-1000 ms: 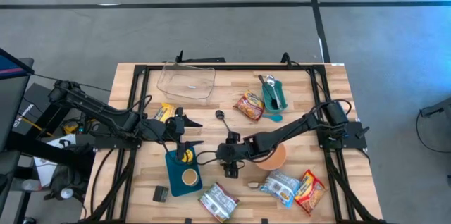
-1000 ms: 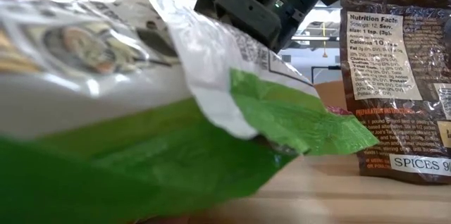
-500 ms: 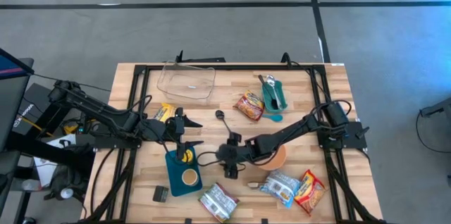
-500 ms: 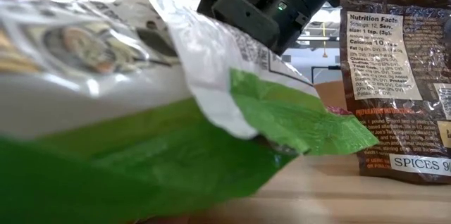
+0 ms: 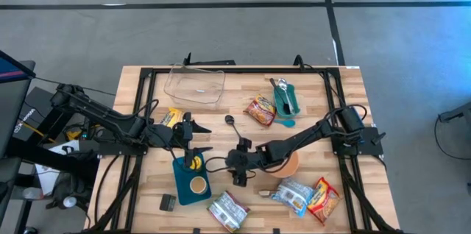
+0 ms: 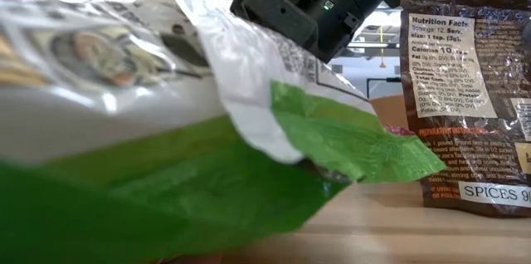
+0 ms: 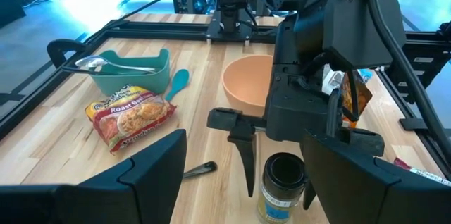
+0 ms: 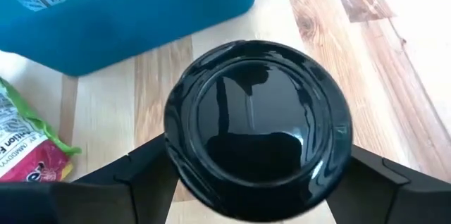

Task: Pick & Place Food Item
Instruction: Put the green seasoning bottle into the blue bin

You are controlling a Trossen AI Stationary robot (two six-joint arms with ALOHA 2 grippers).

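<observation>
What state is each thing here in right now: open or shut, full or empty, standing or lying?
Jar: upright, lid on.
Right gripper: open, fingers either side of the jar.
Left gripper: open, empty.
Orange bowl: upright, empty.
Teal bowl: upright, spoon in it.
Noodle packet: lying flat, unopened.
Clear container: upright, looks empty.

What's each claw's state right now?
Left claw: open, empty.
Right claw: open, straddling the black-lidded jar, not clamped.

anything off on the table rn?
Only the green and white packet: it lies right against the low camera and blocks most of that view. Otherwise nothing spilled or tipped; the black-lidded jar stands upright between the open right hand's fingers.
</observation>
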